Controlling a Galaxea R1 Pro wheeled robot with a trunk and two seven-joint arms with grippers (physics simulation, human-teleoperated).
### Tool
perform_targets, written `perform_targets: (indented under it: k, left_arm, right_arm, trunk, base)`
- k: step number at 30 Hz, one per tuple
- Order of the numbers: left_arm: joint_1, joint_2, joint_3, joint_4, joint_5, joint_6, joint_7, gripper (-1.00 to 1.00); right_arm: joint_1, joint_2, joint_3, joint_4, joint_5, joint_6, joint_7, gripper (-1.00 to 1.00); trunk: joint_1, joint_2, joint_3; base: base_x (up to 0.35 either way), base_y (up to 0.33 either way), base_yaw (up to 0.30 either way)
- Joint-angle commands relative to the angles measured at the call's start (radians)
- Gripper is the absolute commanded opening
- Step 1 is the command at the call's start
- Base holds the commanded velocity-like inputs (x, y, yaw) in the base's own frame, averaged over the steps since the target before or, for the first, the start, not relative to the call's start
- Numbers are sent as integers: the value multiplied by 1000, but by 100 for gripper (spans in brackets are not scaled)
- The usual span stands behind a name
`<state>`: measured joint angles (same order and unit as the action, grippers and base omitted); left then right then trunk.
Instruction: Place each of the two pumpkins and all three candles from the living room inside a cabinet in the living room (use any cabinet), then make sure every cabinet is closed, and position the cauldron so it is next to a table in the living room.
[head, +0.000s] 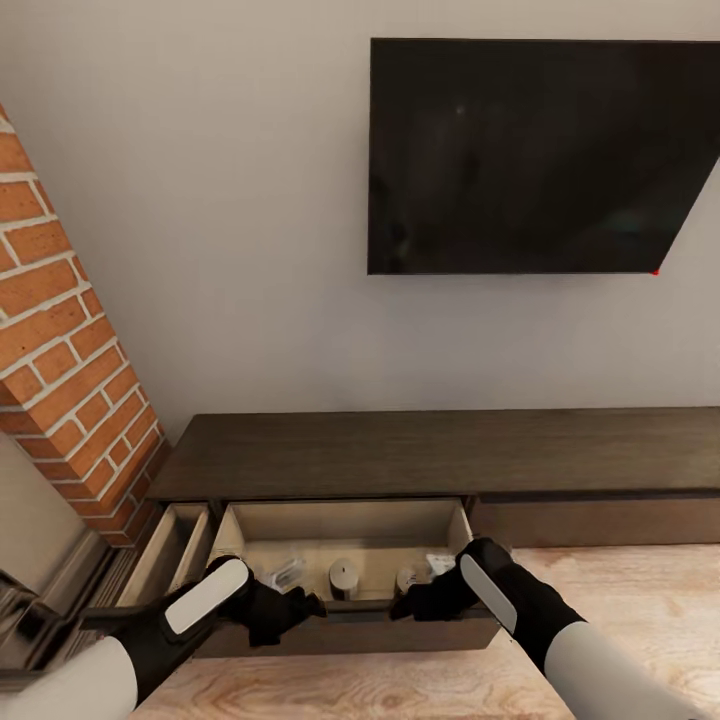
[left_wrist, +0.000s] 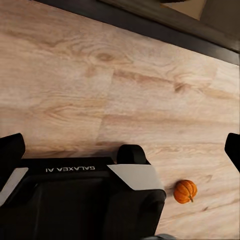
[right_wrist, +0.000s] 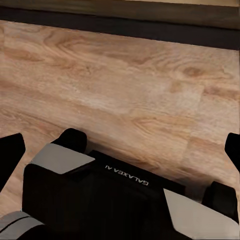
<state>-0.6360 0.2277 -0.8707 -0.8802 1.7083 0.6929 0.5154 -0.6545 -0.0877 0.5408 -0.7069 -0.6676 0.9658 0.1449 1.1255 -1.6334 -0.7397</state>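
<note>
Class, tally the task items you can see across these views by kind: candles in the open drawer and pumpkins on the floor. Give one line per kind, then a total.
Candles in the open drawer of the cabinet: 2, one and another, partly hidden
Pumpkins on the wood floor: 1
Total: 3

Wood, brick and matt black plastic

Below the left gripper (left_wrist: 120, 145), the plank floor (left_wrist: 100, 90) is pale, knotty wood beneath a smooth, ribbed orange pumpkin (left_wrist: 185, 191); ahead, the cabinet (head: 440, 450) is dark matt wood-grain, beside rough red brick (head: 60, 370).
</note>
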Motion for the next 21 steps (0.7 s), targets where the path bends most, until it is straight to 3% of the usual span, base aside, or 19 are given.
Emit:
perform_targets:
  k: [1, 4, 7, 11, 14, 15, 16, 18, 20, 21]
  left_arm:
    - [1, -1, -27, 4, 1, -2, -1, 100]
    - [2, -30, -103, 109, 3, -10, -9, 100]
    - [3, -55, -126, 188, 3, -13, -13, 100]
    - [14, -75, -147, 256, 0, -32, -16, 100]
    - [23, -79, -201, 281, 0, -97, -18, 100]
    - [30, -81, -245, 287, 3, -161, -19, 100]
    - [33, -82, -259, 288, 3, -182, -19, 100]
    - [47, -85, -329, 290, 5, -281, -20, 100]
    - [61, -109, -379, 303, 6, -338, -21, 100]
    - [63, -115, -385, 311, 6, -345, -21, 100]
  right_arm:
    - [8, 2, 5, 37, 2, -4, 1, 100]
    - [20, 6, 72, 133, 17, -48, 4, 100]
    - [34, 7, 109, 171, 18, -101, 4, 100]
    - [71, 10, 127, 234, 21, -182, 0, 100]
    - [90, 11, 129, 290, 22, -291, -3, 100]
    - [95, 11, 129, 331, 21, -368, -3, 100]
    - [96, 11, 130, 343, 21, -391, -3, 100]
    - [100, 12, 130, 396, 20, -512, -4, 100]
    - [107, 19, 131, 442, 20, -634, -3, 100]
    - [110, 22, 131, 451, 20, -654, -3, 100]
  trunk:
    - [0, 0, 0]
    - [0, 0, 0]
    - [0, 0, 0]
    - [0, 0, 0]
    - [0, 0, 0]
    - [0, 0, 0]
    - [0, 0, 0]
    - [8, -14, -6]
    - [15, -28, -13]
    - [19, -35, -16]
  base:
    - [0, 0, 0]
    - [0, 0, 0]
    - [0, 0, 0]
    - [0, 0, 0]
    - [0, 0, 0]
    - [0, 0, 0]
    - [0, 0, 0]
    - [0, 0, 0]
    - [0, 0, 0]
    - [0, 0, 0]
